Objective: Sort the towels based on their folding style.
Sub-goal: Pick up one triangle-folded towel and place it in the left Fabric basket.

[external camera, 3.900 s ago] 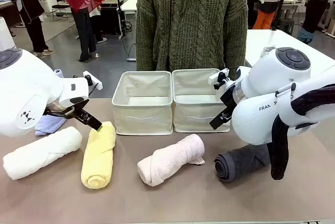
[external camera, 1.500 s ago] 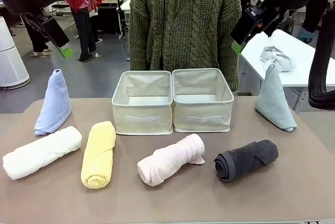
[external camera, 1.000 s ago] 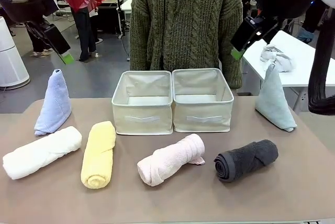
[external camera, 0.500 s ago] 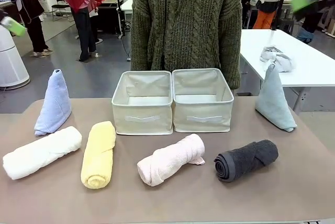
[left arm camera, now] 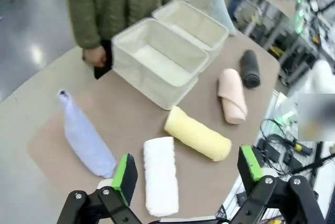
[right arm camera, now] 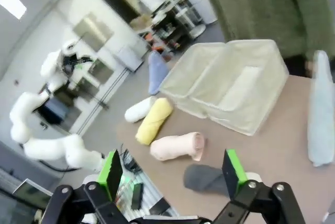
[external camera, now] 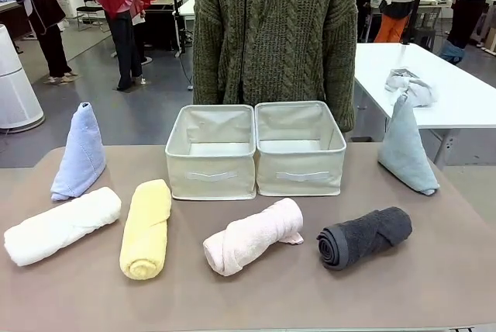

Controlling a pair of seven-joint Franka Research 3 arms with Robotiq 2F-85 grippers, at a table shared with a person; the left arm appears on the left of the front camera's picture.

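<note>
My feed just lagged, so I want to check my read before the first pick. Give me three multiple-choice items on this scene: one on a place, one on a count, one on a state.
1. Where on the table does the blue cone stand?
A) right end
B) left end, behind the white roll
C) near edge, middle

2. How many towels are rolled into cylinders?
A) two
B) four
C) six

3. How is the left claw?
A) shut on a towel
B) shut, holding nothing
C) open, holding nothing

Answers:
1 B, it stands upright just beyond the white roll.
2 B, the white roll, yellow roll, pink roll and dark grey roll lie in a row.
3 C, its fingers stand wide apart above the table.
</note>
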